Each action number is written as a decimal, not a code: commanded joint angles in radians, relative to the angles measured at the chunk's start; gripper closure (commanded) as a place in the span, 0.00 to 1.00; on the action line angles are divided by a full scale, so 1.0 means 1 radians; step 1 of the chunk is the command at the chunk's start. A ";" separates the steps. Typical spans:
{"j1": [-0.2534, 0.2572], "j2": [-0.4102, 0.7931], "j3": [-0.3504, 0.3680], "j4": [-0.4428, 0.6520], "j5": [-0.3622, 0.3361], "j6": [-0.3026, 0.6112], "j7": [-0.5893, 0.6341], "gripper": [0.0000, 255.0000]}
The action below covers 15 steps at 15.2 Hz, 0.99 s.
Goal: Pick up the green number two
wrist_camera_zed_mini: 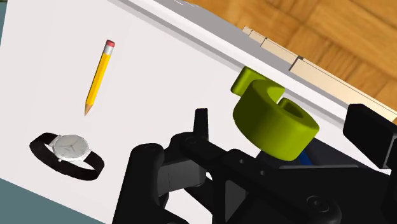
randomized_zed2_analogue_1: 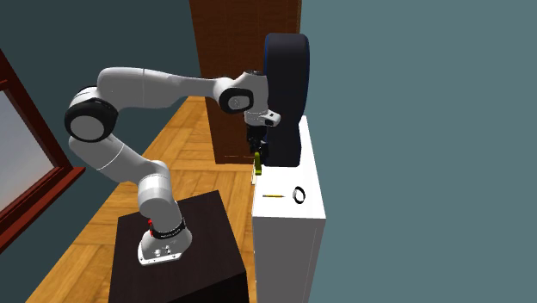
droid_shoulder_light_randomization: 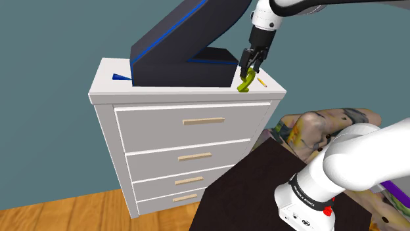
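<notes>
so, shoulder view first: the white arm (droid_shoulder_light_randomization: 368, 157) reaches up from its dark stand (droid_shoulder_light_randomization: 243, 190) to the top of a white dresser (droid_shoulder_light_randomization: 108, 72). the black gripper (droid_shoulder_light_randomization: 248, 69) points down at the dresser's front edge, near the corner on this view's right. the green two (droid_shoulder_light_randomization: 244, 84) sits right under the fingertips, upright, with a yellow pencil (droid_shoulder_light_randomization: 261, 82) just beside it. a big dark blue-trimmed object (droid_shoulder_light_randomization: 177, 46) takes up most of the dresser top behind them.

second exterior view: the arm (randomized_zed2_analogue_1: 155, 86) arcs over the wood floor (randomized_zed2_analogue_1: 86, 250) to the dresser (randomized_zed2_analogue_1: 293, 211). the gripper (randomized_zed2_analogue_1: 255, 148) hangs at the top's edge on the arm's side, and the green two (randomized_zed2_analogue_1: 256, 161) shows as a thin upright strip right below it. the pencil (randomized_zed2_analogue_1: 273, 196) and a watch (randomized_zed2_analogue_1: 299, 194) lie further along the white top. can't tell from here if the two rests on the surface or is just off it.

wrist view: the claw is spread apart, and the green two (wrist_camera_zed_mini: 273, 121) is between the fingers (wrist_camera_zed_mini: 201, 124), with bare white showing on either side of it, so nothing is clamped. it overlaps the dresser's front edge. the pencil (wrist_camera_zed_mini: 98, 73) and the watch (wrist_camera_zed_mini: 67, 149) lie off to one side, well apart from the two.
</notes>
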 commanded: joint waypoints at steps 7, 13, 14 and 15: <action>0.000 0.003 0.000 -0.010 0.000 0.013 0.000 1.00; 0.000 0.001 0.000 0.001 0.000 0.000 0.000 1.00; 0.000 0.000 0.000 0.014 0.000 -0.014 -0.001 1.00; 0.000 0.000 0.000 0.028 0.000 -0.028 -0.001 1.00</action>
